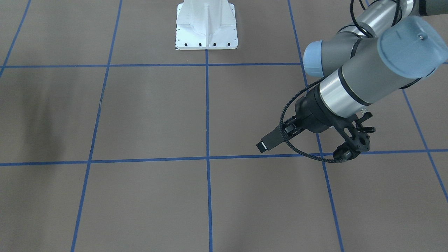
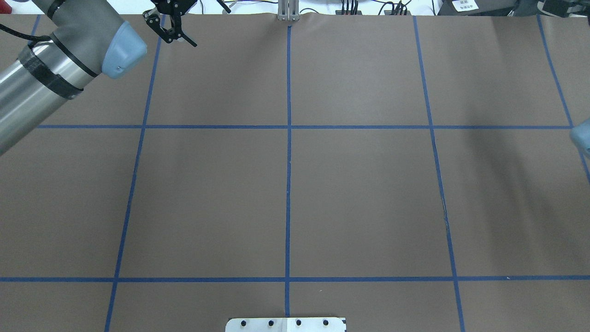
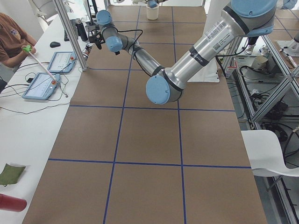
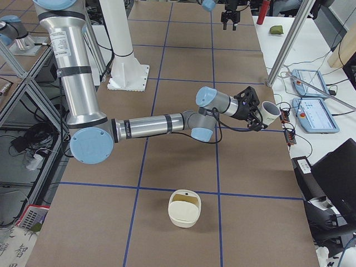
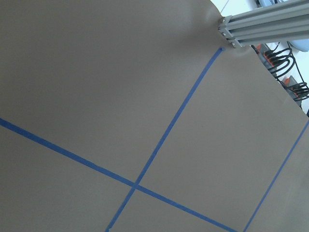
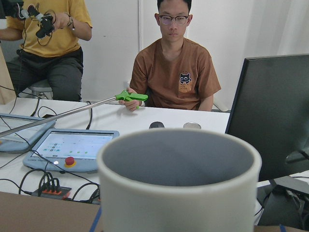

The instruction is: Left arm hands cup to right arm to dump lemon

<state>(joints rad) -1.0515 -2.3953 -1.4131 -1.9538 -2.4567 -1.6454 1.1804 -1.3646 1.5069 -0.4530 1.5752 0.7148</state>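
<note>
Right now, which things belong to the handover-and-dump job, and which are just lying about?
Job: cup; right gripper at it. Lemon not visible.
Lying about: cream tub (role unclear); tablet; green-handled grabber; red cylinder.

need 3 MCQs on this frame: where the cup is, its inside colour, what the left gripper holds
1. Where is the cup?
A. at the right gripper, by the table's operator-side edge
B. at the table's centre
C. on the floor

2. The cup's inside is:
A. yellow
B. grey
C. blue

3. The left gripper:
A. holds the cup
B. holds a pen
C. holds nothing

Key:
1 A: the exterior right view shows the cup at the right gripper's tips, near the edge.
2 B: the right wrist view looks into a grey interior.
3 C: the overhead view shows its fingers apart with nothing between them.
</note>
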